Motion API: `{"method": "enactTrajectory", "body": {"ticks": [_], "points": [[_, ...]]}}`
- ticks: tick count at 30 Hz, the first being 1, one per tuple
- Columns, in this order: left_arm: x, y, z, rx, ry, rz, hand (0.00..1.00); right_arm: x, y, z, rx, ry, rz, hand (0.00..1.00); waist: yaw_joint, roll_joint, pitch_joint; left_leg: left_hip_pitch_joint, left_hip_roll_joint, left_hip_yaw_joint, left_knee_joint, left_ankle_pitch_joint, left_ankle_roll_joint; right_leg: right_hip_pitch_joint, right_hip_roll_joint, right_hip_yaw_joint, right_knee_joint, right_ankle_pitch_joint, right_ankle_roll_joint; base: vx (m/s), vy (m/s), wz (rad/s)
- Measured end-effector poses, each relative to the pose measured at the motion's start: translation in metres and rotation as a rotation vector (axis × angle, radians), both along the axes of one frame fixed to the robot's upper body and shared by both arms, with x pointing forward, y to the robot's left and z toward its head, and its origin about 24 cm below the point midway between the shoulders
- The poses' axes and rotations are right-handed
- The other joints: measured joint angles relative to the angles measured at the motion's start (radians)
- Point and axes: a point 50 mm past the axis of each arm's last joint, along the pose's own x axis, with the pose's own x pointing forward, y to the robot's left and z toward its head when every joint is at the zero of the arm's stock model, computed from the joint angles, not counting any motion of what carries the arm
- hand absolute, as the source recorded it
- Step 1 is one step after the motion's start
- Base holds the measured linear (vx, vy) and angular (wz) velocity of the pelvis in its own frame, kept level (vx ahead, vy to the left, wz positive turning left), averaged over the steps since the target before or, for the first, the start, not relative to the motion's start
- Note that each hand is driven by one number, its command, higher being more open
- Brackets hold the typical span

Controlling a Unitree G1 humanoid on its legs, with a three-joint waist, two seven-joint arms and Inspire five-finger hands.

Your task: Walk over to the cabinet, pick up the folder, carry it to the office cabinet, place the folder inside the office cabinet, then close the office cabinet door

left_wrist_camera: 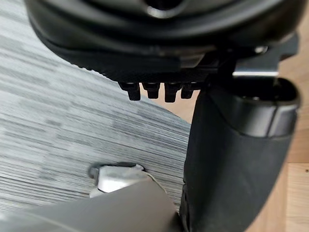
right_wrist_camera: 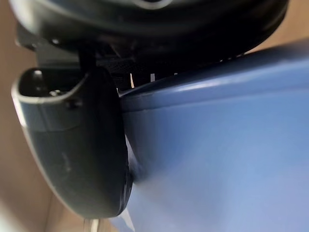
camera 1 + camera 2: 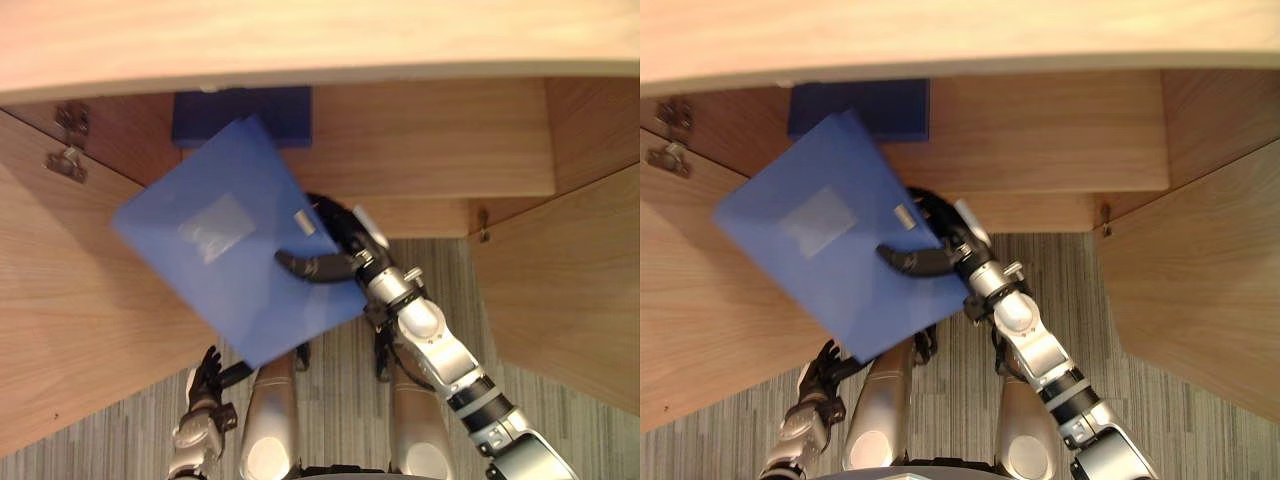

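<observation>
Placing step: the right robot hand [image 3: 345,245] pinches the blue folder [image 3: 225,270], thumb across its top face and fingers beneath, holding it tilted before the open office cabinet [image 3: 440,140]. The extended arm should next level the folder and slide it inside. The left robot hand [image 3: 207,378] hangs low, fingers relaxed.

A light wooden office cabinet [image 3: 430,130] stands open beneath a pale, rounded wooden top board [image 3: 320,40]. Its broad left door [image 3: 80,320] swings wide and carries metal hinges [image 3: 66,160] near its inner edge. The right door [image 3: 560,290] angles outward as well. Between the doors lies a grey, finely striped carpet floor [image 3: 445,265]. The light is warm and even.
</observation>
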Motion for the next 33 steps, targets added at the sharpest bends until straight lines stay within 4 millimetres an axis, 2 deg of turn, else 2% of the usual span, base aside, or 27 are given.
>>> {"method": "enactTrajectory", "body": {"ticks": [3,4,5,8,11,16,17,23,25,28,33], "points": [[0.022,-0.001,0.019,0.010,-0.101,-0.015,1.00,0.019,-0.022,0.038,0.321,-0.048,-0.138,0.00,0.005,0.003,0.009,-0.126,0.014,-0.015,0.105,-0.030,0.000,-0.118,0.000,-0.004,0.100,-0.032,-0.001,-0.05,0.008,0.00],[0.025,-0.001,0.022,0.012,-0.114,-0.007,1.00,0.022,-0.026,0.046,0.376,-0.063,-0.158,0.00,0.006,0.004,0.012,-0.144,0.014,-0.017,0.119,-0.033,0.001,-0.135,-0.001,-0.004,0.113,-0.037,-0.001,-0.06,-0.009,0.04],[0.031,-0.001,0.028,0.010,-0.142,0.015,1.00,0.026,-0.036,0.064,0.484,-0.106,-0.201,0.00,0.008,0.004,0.019,-0.179,0.016,-0.023,0.143,-0.037,0.001,-0.167,0.000,-0.006,0.138,-0.043,-0.002,-0.06,-0.009,0.06],[0.041,-0.004,0.039,-0.006,-0.200,0.041,1.00,0.037,-0.060,0.098,0.692,-0.197,-0.295,0.00,0.020,0.004,0.021,-0.247,0.020,-0.034,0.180,-0.038,0.000,-0.233,0.000,-0.011,0.179,-0.050,-0.005,-0.07,-0.027,0.04],[0.046,-0.008,0.046,-0.028,-0.242,0.069,1.00,0.047,-0.075,0.113,0.827,-0.193,-0.373,0.00,0.024,0.004,0.021,-0.276,0.023,-0.040,0.192,-0.038,0.000,-0.259,0.002,-0.012,0.190,-0.051,-0.006,-0.06,-0.042,-0.01],[0.056,-0.019,0.055,-0.061,-0.287,0.079,1.00,0.065,-0.084,0.119,1.023,-0.099,-0.424,0.00,0.035,0.004,0.021,-0.303,0.027,-0.041,0.194,-0.038,0.000,-0.282,0.002,-0.017,0.189,-0.051,-0.007,-0.02,-0.048,0.01],[0.058,-0.020,0.056,-0.060,-0.290,0.078,1.00,0.068,-0.084,0.125,1.069,-0.093,-0.423,1.00,0.038,0.004,0.021,-0.310,0.028,-0.042,0.194,-0.038,0.000,-0.289,0.002,-0.019,0.189,-0.050,-0.007,0.01,-0.040,0.00],[0.059,-0.019,0.057,-0.066,-0.287,0.121,1.00,0.071,-0.084,0.137,1.329,-0.047,-0.446,1.00,0.034,0.005,0.020,-0.312,0.030,-0.043,0.192,-0.037,0.000,-0.290,0.001,-0.024,0.187,-0.050,-0.008,-0.02,-0.037,0.00],[0.059,-0.019,0.057,-0.069,-0.286,0.129,1.00,0.072,-0.084,0.141,1.367,-0.042,-0.454,1.00,0.035,0.006,0.020,-0.313,0.030,-0.043,0.187,-0.036,-0.003,-0.293,0.000,-0.028,0.186,-0.049,-0.010,-0.05,-0.052,0.02],[0.059,-0.019,0.057,-0.068,-0.285,0.132,1.00,0.071,-0.082,0.141,1.368,-0.040,-0.455,1.00,0.034,0.007,0.018,-0.313,0.030,-0.046,0.180,-0.030,-0.002,-0.293,0.000,-0.032,0.184,-0.047,-0.013,-0.03,-0.055,0.03],[0.059,-0.021,0.057,-0.073,-0.286,0.136,1.00,0.071,-0.074,0.147,1.267,-0.072,-0.435,1.00,0.034,0.014,0.014,-0.313,0.031,-0.049,0.168,-0.021,-0.005,-0.293,0.001,-0.037,0.176,-0.043,-0.019,-0.02,-0.043,0.01]]}}
